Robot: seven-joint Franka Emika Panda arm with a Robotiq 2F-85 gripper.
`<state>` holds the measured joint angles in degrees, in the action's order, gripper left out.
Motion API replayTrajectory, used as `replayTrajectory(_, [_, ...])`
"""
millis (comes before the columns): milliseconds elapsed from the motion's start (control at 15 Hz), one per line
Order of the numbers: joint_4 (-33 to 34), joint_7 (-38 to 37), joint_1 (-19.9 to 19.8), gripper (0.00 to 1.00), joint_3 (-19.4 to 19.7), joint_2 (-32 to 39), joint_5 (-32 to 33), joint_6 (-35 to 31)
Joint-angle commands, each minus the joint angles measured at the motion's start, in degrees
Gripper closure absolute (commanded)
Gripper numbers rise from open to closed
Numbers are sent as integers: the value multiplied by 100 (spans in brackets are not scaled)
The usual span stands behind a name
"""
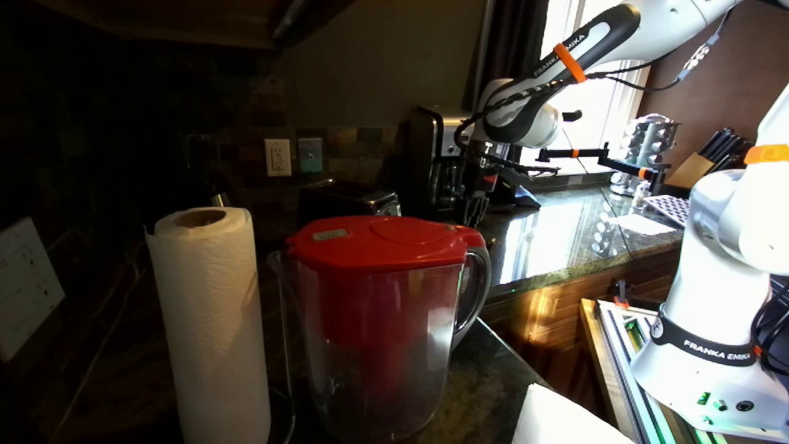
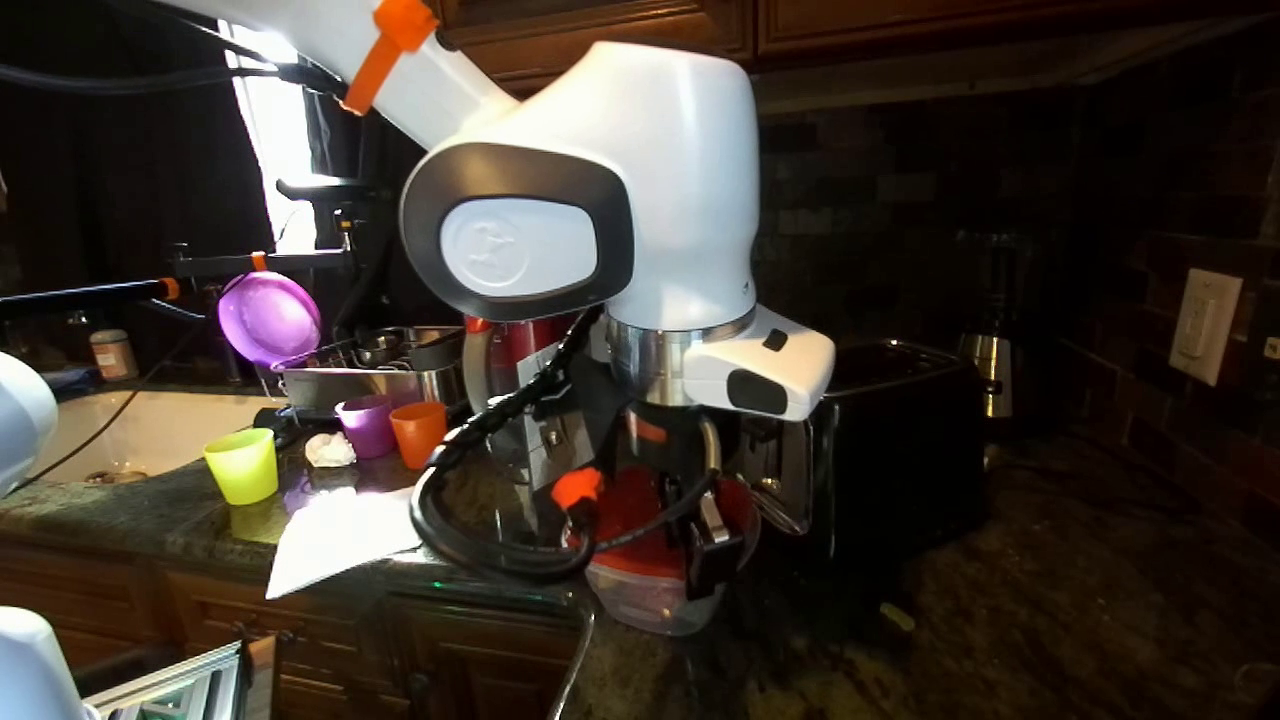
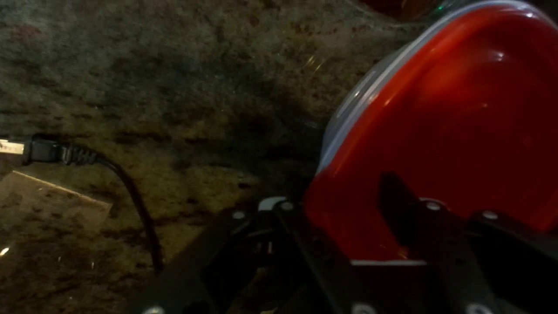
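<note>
Left in the wrist view, a plug (image 3: 43, 150) was rested on the bench (image 3: 183, 78); lower centre, the hand (image 3: 338, 205) was set parted at the tapered end of the red-topped container (image 3: 475, 135), at right: narrow enough, presumably, to be straddled! Whether it was gripped couldn't be told.

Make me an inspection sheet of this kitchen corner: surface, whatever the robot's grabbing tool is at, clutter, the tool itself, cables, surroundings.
Surface: dark speckled stone countertop; bright glare off part of it.
Work item: red-topped clear container, beneath the tool.
Clutter: red-lidded pitcher, paper towel roll, toaster, yellow-green cup, purple cup, orange cup.
Tool: jaws apart at the container's edge; whether they touch it can't be told.
Cables: black power cord with its plug on the countertop; black cable looping beside the tool.
Surroundings: sink, dish rack, coffee maker, knife block, wall outlet, bright window.
</note>
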<state>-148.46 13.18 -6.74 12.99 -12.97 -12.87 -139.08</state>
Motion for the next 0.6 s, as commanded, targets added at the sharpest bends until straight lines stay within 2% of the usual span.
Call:
replayTrajectory(0, [44, -68, -16, 80, -40, 27, -3, 182])
replayTrajectory(67, [40, -67, -19, 88, -42, 22, 3, 179])
replayTrajectory(200, [44, -79, -29, 100, -47, 12, 26, 173])
replayTrajectory(267, [42, -79, -28, 96, -52, 1, 30, 171])
replayTrajectory(533, [23, -57, -13, 95, -69, -63, 24, 189])
